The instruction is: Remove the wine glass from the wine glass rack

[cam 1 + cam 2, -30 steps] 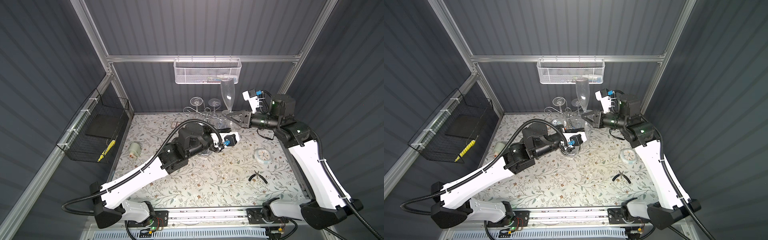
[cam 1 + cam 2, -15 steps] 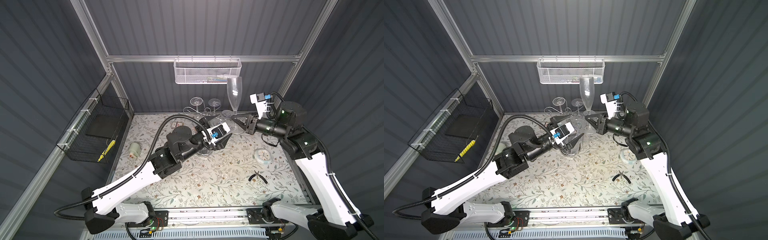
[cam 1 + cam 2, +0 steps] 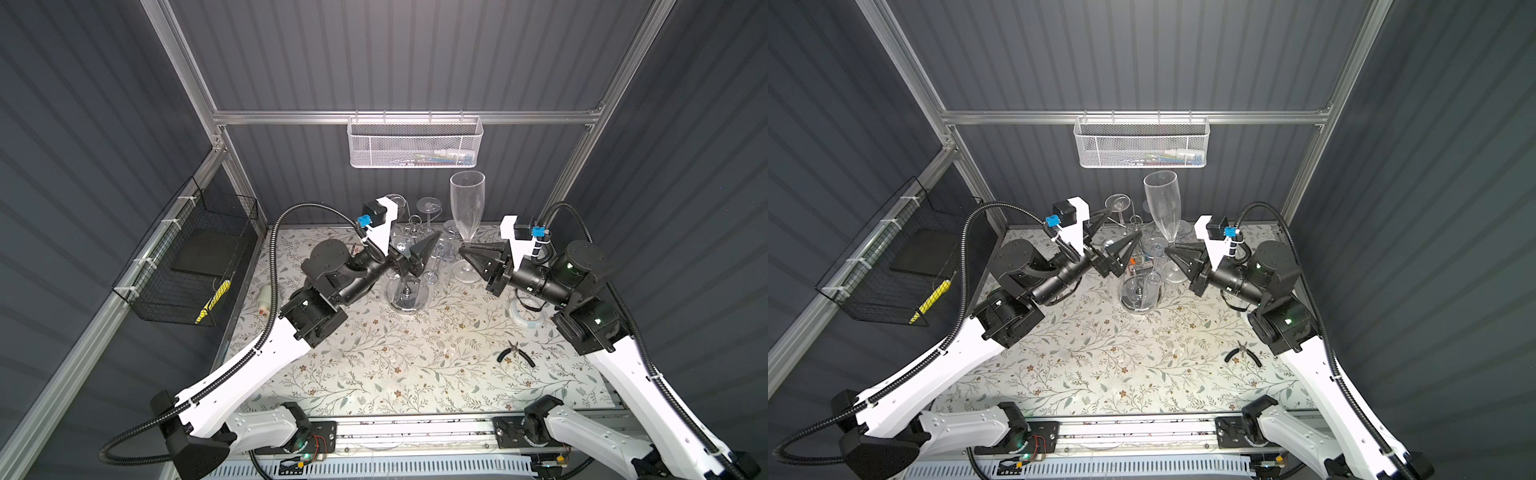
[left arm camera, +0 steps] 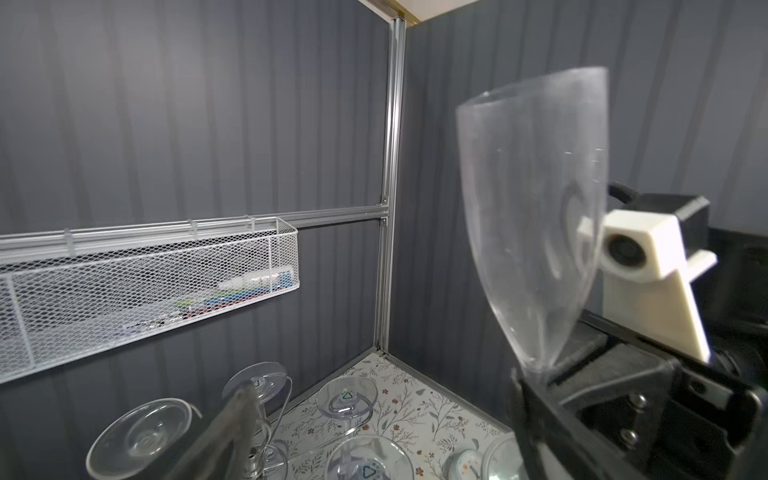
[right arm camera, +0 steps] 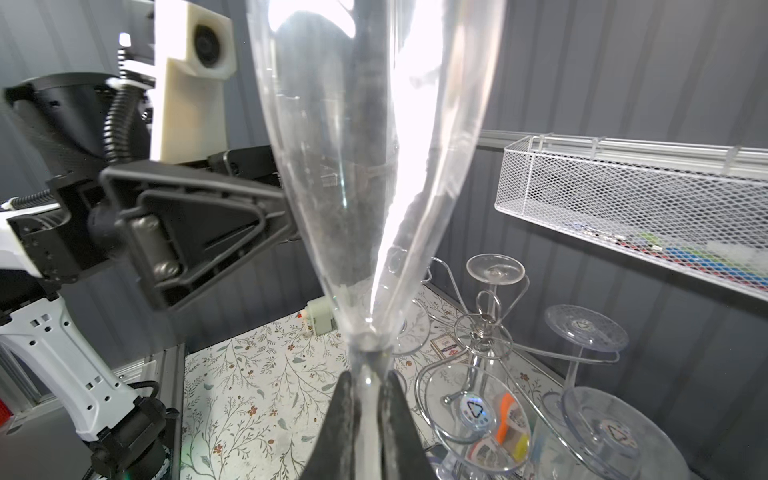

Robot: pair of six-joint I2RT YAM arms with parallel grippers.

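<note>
The wine glass (image 3: 467, 203) (image 3: 1162, 203) is a tall clear flute. It stands upright just right of the wine glass rack (image 3: 407, 297) (image 3: 1138, 300) and clear of its curled arms. My right gripper (image 3: 461, 250) (image 3: 1167, 250) (image 5: 368, 382) is shut on the wine glass (image 5: 374, 166) at the stem, below the bowl. My left gripper (image 3: 420, 227) (image 3: 1125, 222) (image 4: 380, 380) is open at the rack's top, holding nothing, with the wine glass (image 4: 536, 228) beside one finger. Other clear glasses (image 3: 429, 204) (image 5: 586, 328) hang foot-up on the rack (image 5: 482, 332).
A white mesh basket (image 3: 415, 143) hangs on the back rail, above the flute's rim. A black wire basket (image 3: 187, 266) is fixed to the left wall. Black pliers (image 3: 515, 355), a white round object (image 3: 527, 318) and a small bottle (image 3: 264, 297) lie on the floral table.
My left gripper has opened and swung up from low beside the rack to its top. My right arm has carried the flute slightly toward the front of the table, still upright.
</note>
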